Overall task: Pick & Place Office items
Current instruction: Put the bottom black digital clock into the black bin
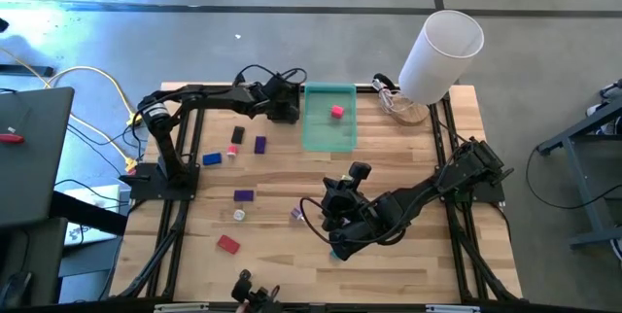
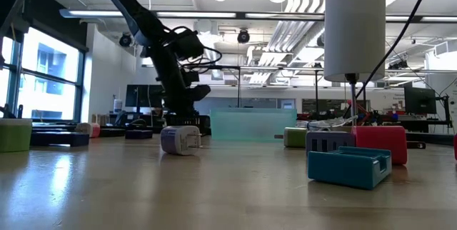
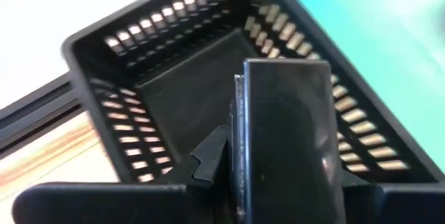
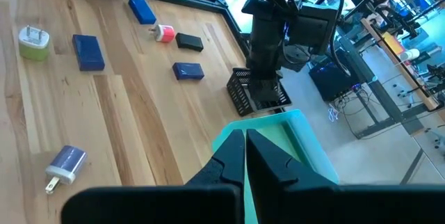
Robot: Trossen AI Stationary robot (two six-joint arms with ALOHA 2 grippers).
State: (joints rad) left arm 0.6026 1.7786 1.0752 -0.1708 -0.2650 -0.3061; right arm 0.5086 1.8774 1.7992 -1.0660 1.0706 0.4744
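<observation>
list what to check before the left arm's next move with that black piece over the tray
1. Flat black block held in the left gripper: ok.
2. Block over the small black slotted tray: ok.
3. Visible part of the tray floor free of other pieces: ok.
4. Block's height above the tray floor: cannot tell.
5. Right gripper shut, empty, away from that tray: ok.

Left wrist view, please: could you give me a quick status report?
Left gripper holds black piece over black tray. Right gripper shut, idle. Nothing in the way.
</observation>
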